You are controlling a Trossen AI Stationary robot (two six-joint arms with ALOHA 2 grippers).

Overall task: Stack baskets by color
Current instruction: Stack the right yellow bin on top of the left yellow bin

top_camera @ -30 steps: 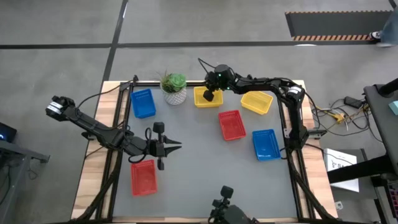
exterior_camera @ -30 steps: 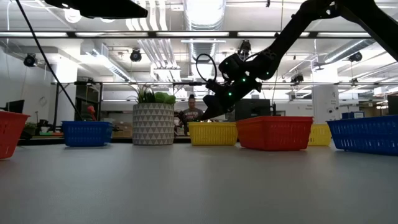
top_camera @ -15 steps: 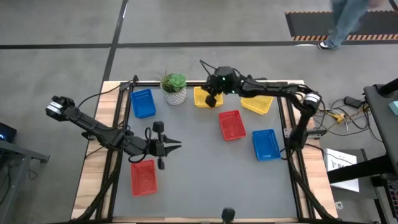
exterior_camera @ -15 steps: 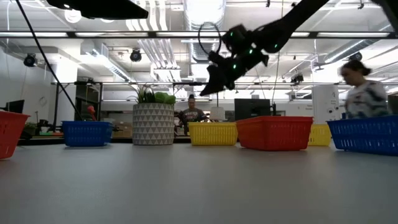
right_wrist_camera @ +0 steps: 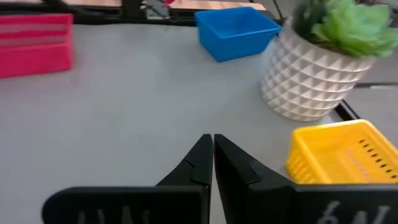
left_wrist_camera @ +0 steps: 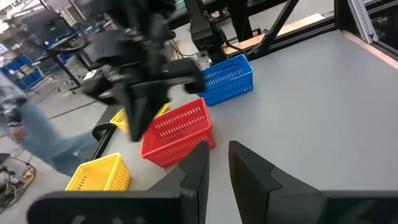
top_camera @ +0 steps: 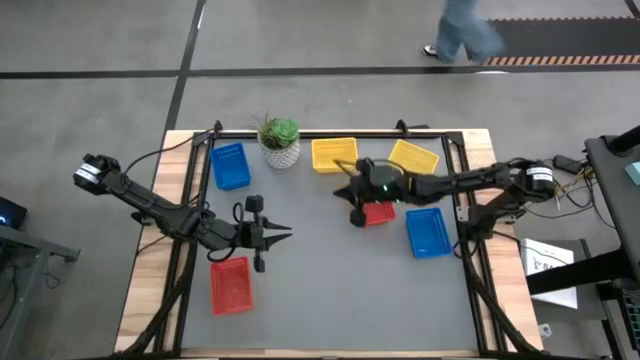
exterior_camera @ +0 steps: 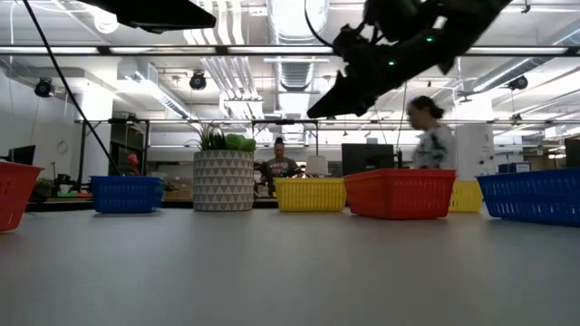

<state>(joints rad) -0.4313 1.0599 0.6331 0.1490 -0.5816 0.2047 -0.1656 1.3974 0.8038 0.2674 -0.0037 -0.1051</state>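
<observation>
the right pincer [top_camera: 352, 196] hangs well above the desk [top_camera: 320, 270], just left of the far end of the red basket in the middle [top_camera: 378, 211], with its fingers pressed together and nothing between them; the low view shows it high over the basket rims, so it looks to be travelling between targets and not gripping. the left pincer [top_camera: 283, 231] waits over the left half of the desk, near the red basket by the front left corner [top_camera: 230, 284], its fingers a small way apart and empty, seemingly parked there to leave the middle free for the other arm. six basket spots show: a blue basket at the back left [top_camera: 230, 166] beside the potted plant [top_camera: 280, 140], a yellow basket at the back [top_camera: 334, 153], a tilted yellow basket further right [top_camera: 413, 159], the two red ones well apart, and a blue basket on the right [top_camera: 427, 232]. whether any of these is already a nested stack of two cannot be told from above. judging by the layout, same colours still stand apart, so the sorting is partway at best. the middle red basket sits close beside the right pincer, which makes it the likely next pick, with the other red one a probable destination across the desk. the plant is no part of the job, and stands close enough to the back baskets to be worth avoiding.
</observation>
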